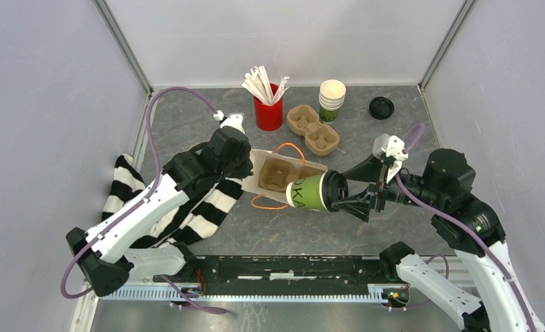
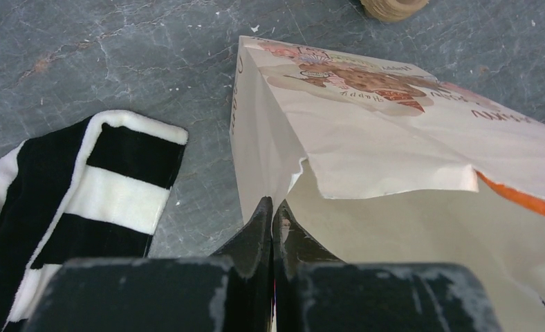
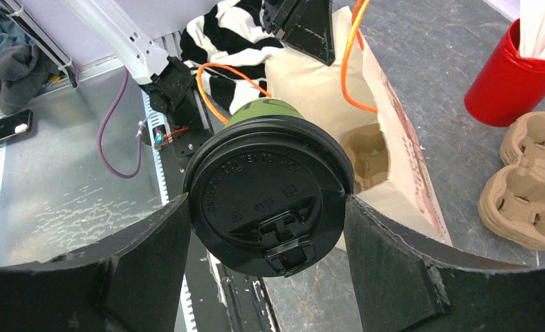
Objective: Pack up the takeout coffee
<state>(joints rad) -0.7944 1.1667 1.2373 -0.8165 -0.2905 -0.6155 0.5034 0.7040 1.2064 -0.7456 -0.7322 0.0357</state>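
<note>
My right gripper point(image 1: 340, 197) is shut on the takeout coffee point(image 1: 313, 191), a green cup with dark lettering and a black lid point(image 3: 268, 196). It holds the cup on its side, base toward the mouth of the paper bag point(image 1: 263, 160). The bag stands on the table with orange handles and a brown cup carrier point(image 1: 276, 174) inside it. My left gripper point(image 2: 272, 207) is shut on the bag's edge point(image 2: 270, 173) and holds it open. In the right wrist view the bag point(image 3: 394, 180) and carrier point(image 3: 364, 155) are just behind the cup.
A black-and-white striped cloth point(image 1: 187, 207) lies under my left arm. At the back stand a red cup of stirrers point(image 1: 268, 111), a spare brown carrier point(image 1: 313, 128), a stack of lidless green cups point(image 1: 332, 100) and a lone black lid point(image 1: 381, 107).
</note>
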